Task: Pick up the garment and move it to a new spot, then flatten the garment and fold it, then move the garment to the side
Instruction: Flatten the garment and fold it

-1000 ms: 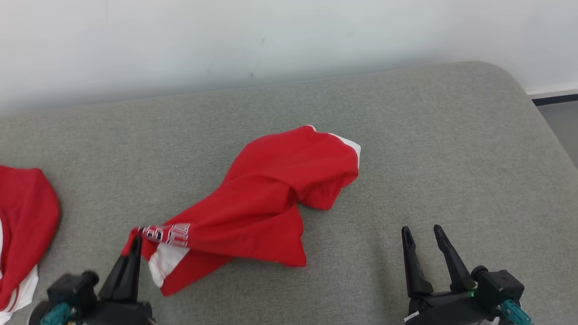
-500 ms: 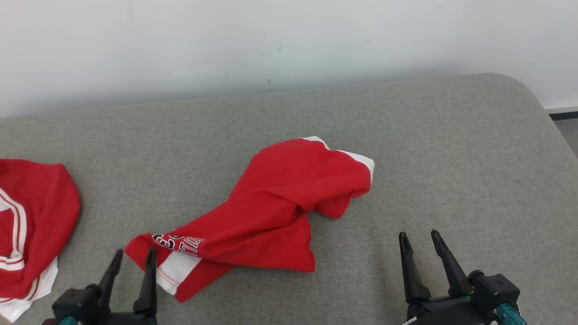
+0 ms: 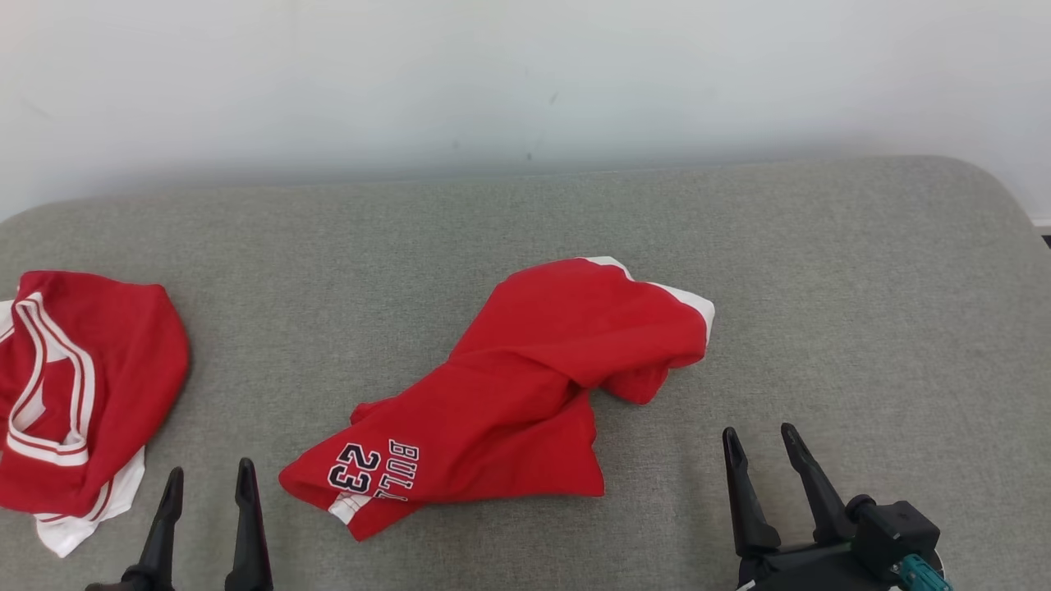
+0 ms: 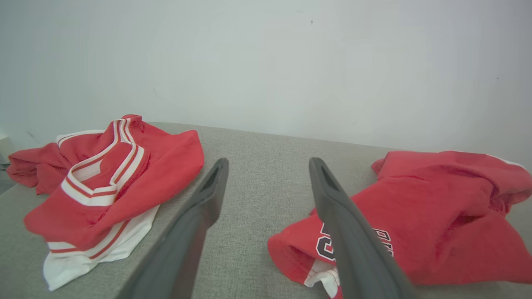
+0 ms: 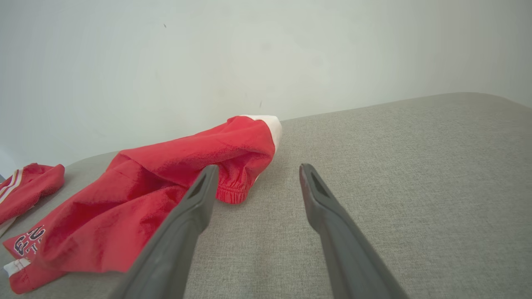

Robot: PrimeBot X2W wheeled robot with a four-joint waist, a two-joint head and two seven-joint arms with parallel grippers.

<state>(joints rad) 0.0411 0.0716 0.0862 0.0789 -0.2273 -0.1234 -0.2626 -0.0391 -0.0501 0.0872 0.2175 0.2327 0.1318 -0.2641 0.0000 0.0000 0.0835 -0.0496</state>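
Garment (image 3: pixel 509 394) just beside left gripper (image 3: pixel 209 469), seemingly apart.

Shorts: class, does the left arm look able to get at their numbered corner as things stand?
Probably yes. The left fingers stand open, and the shorts lie close to their right with only bare sofa between; the jersey sits clear on the other side.

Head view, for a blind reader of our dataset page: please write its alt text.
A crumpled red garment printed 23 lies mid-way on a grey padded surface, untouched. The open left gripper and open right gripper rise from the bottom edge; a second red-and-white garment lies far left.
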